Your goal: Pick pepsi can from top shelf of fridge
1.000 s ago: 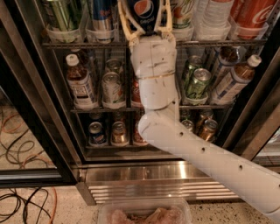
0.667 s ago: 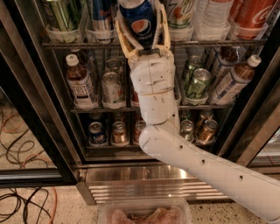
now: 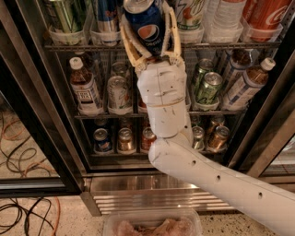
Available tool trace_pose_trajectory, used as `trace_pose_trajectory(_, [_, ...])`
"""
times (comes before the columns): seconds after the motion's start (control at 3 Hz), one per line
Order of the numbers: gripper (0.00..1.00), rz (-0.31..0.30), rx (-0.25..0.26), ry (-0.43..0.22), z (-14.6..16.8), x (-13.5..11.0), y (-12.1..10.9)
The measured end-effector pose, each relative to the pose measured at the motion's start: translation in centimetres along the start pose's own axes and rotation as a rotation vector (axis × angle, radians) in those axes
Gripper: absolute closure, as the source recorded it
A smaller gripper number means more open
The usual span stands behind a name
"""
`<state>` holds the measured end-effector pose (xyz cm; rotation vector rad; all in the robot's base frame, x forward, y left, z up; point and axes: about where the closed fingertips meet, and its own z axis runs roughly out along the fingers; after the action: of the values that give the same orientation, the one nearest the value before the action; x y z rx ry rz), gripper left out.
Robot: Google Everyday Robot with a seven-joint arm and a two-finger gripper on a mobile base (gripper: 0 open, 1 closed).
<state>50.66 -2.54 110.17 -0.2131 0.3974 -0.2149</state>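
**While the jaws clasp the pepsi can, the gripper sits at the top shelf**

Where the two pale fingers (image 3: 127, 45) rise on either side of it, the pepsi can (image 3: 146, 28) is pinched between them. The jaws are closed on its dark blue body. The gripper (image 3: 147, 20) points upward at the front edge of the top shelf (image 3: 230, 46). The can leans, with its silver lid toward the upper left and its round globe facing the camera. Whether its base touches the wire rack cannot be told. It stands between a Red Bull can (image 3: 107, 13) on one side and a 7UP can (image 3: 189, 14) on the other. A Coca-Cola drink (image 3: 267, 14) sits farther along the same rack. Below the gripper, the white arm (image 3: 207, 179) runs down across the lower racks of the fridge (image 3: 138, 196). It leaves the view at the lower right corner.
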Motion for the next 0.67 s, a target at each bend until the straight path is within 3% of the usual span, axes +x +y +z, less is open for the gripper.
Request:
trace_pose_trajectory(0.33, [1.00,0.004,-0.069,-0.021,-5.21,-6.33,2.11])
trace_pose_trajectory(0.67, [1.00,0.004,-0.069,-0.021,-5.21,-6.33,2.12])
